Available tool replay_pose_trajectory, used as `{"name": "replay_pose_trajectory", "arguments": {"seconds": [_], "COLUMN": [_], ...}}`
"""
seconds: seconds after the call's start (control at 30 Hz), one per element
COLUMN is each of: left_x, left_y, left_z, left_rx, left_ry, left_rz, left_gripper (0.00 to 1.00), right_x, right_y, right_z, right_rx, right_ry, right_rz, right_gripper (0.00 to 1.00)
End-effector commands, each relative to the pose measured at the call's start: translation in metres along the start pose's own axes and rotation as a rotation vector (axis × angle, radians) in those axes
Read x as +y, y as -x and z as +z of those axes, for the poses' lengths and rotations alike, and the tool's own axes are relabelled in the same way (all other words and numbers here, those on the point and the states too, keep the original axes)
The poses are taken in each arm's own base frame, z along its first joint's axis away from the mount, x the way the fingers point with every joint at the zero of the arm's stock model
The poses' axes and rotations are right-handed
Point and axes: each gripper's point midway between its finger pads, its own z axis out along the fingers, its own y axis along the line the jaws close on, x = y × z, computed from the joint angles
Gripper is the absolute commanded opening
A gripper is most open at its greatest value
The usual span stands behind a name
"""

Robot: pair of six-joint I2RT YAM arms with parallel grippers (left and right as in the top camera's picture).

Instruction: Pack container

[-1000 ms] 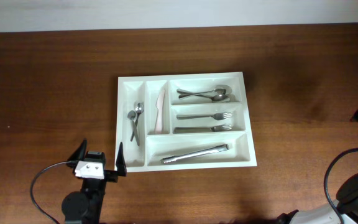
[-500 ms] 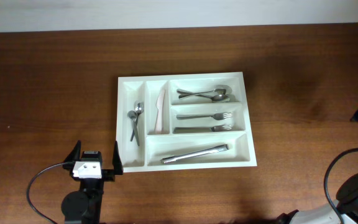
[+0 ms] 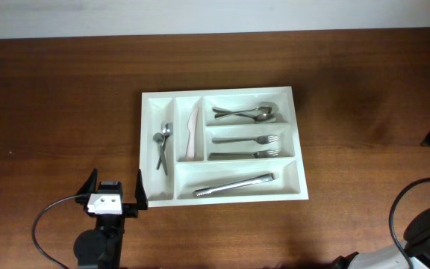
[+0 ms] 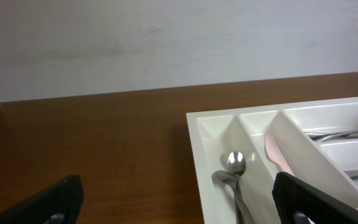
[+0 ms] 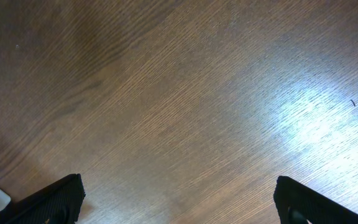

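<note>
Overhead, the white cutlery tray (image 3: 157, 112) sits mid-table (image 3: 51, 112), each compartment keeping one kind together: teaspoons (image 3: 162, 142), pale knife (image 3: 192, 133), spoons (image 3: 245, 113), forks (image 3: 248, 146), tongs (image 3: 234, 184). The left gripper (image 3: 116, 185) hangs wide and empty beside its near-left corner. The right gripper (image 5: 179, 199), equally wide, holds nothing.

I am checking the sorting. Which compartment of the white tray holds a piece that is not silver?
The second narrow compartment from the left of the tray: it holds one pale pink knife. The other four hold only silver cutlery.
</note>
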Motion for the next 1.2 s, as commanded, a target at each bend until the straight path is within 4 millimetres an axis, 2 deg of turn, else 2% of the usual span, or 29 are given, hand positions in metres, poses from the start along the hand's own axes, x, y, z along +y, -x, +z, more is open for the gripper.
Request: {"name": "replay_pose_trajectory", "arguments": {"seconds": [0.0, 0.73, 0.83, 0.9, 1.0, 1.07, 1.17], "left_x": [0.004, 0.004, 0.004, 0.004, 0.004, 0.004, 0.004], "left_y": [-0.002, -0.002, -0.002, -0.002, -0.002, -0.002, -0.002], "left_z": [0.000, 0.000, 0.000, 0.000, 0.000, 0.000, 0.000], "left_rx": [0.003, 0.003, 0.003, 0.003, 0.003, 0.003, 0.003], "left_ry": [0.020, 0.020, 0.020, 0.020, 0.020, 0.020, 0.020], "left_rz": [0.019, 0.019, 0.019, 0.019, 0.019, 0.019, 0.019], "left_gripper": [0.99, 0.99, 0.99, 0.99, 0.99, 0.99, 0.99], "right_x": [-0.001, -0.001, -0.002, 0.007, 0.032, 0.053, 0.090], "right_y": [0.000, 0.000, 0.007, 0.017, 0.034, 0.045, 0.049], "right_z": [-0.001, 0.002, -0.003, -0.015, -0.048, -0.073, -0.106], "right_rx": [-0.004, 0.004, -0.037, -0.110, -0.282, -0.430, -0.639], "right_ry": [-0.012, -0.012, -0.017, 0.012, 0.068, 0.090, 0.129], "right_rz": [0.004, 0.004, -0.002, -0.011, -0.066, -0.124, -0.223], "right_gripper": [0.99, 0.99, 0.99, 0.99, 0.99, 0.99, 0.99]}}
